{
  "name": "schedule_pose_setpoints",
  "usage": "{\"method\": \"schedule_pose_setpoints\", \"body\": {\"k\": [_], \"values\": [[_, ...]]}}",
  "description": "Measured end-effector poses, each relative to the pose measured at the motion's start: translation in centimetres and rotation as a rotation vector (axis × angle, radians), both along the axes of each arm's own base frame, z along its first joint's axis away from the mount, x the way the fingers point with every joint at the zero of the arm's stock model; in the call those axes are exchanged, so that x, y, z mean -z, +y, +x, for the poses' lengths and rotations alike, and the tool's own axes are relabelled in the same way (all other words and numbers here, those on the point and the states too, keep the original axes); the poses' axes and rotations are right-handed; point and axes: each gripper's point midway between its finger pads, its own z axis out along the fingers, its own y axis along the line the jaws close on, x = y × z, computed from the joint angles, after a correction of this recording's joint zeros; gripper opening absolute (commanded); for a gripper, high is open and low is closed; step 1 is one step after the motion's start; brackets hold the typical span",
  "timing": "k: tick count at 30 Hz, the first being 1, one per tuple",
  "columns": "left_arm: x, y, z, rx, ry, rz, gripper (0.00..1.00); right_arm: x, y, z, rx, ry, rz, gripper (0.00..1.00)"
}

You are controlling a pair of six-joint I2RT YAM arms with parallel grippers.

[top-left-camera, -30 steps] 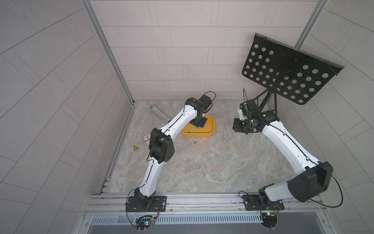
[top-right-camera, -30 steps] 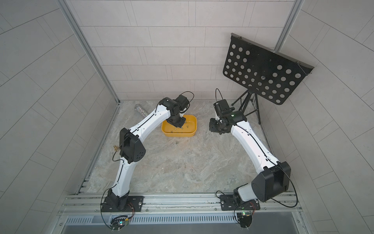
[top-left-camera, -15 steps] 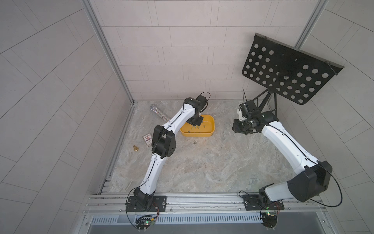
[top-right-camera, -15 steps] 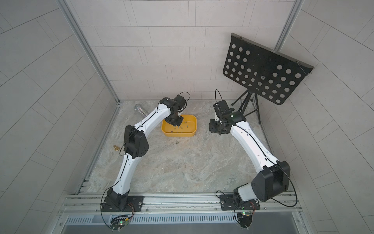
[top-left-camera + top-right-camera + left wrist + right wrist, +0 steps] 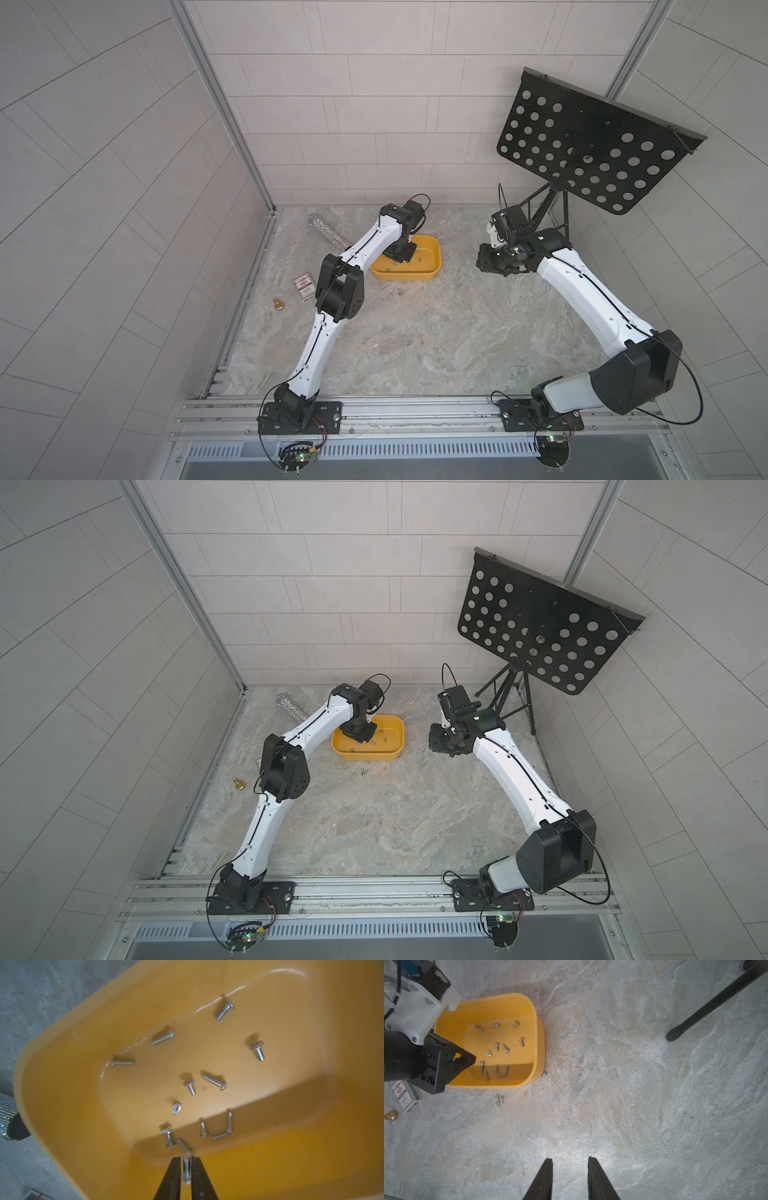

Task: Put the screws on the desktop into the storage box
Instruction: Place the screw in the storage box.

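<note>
Grey tiled walls [image 5: 374, 104] on 3 sides. Below them, a grey-beige, marble-veined counter [image 5: 436, 332], wide under both arms. At the back right, a black perforated music stand [image 5: 590, 149] on a tripod. Toward the back centre, the yellow storage box [image 5: 405, 275] flat on the counter, with more than 10 screws [image 5: 215, 1082] scattered inside.

Left gripper [image 5: 185, 1157] low over the box interior, jaws a narrow slit apart, 1 blurred screw [image 5: 186, 1169] between them; clamped or loose, impossible to tell. Right gripper [image 5: 570, 1159] well apart from the box, above bare counter, jaws moderately parted, nothing between.

Left of the box: a glittery tube [image 5: 328, 232], a card pack [image 5: 302, 286], a brass piece [image 5: 277, 304]. Just in front of the box, in both top views, a pair of screws [image 5: 364, 772] touching each other.

Clear only in the right wrist view: 1 lone screw [image 5: 543, 1074] against the box's corner. Only in the left wrist view: the slit and the screw in it.
</note>
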Motion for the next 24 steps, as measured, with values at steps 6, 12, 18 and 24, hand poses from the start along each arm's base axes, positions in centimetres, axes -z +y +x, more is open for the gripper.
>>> {"method": "schedule_pose_setpoints", "body": {"k": [6, 12, 18, 24], "values": [[-0.1, 0.3, 0.2, -0.008, -0.005, 0.005, 0.33, 0.0, 0.0, 0.0, 0.002, 0.002, 0.001, 0.34], [-1.7, 0.8, 0.5, -0.014, -0.039, 0.003, 0.40, 0.0, 0.0, 0.0, 0.009, 0.003, 0.005, 0.34], [-7.2, 2.1, -0.3, -0.031, -0.133, -0.028, 0.44, 0.0, 0.0, -0.1, 0.021, 0.006, 0.012, 0.34], [-13.8, 5.0, -3.0, -0.078, -0.260, -0.083, 0.48, 0.3, 0.6, -0.3, 0.036, 0.014, 0.034, 0.34]]}}
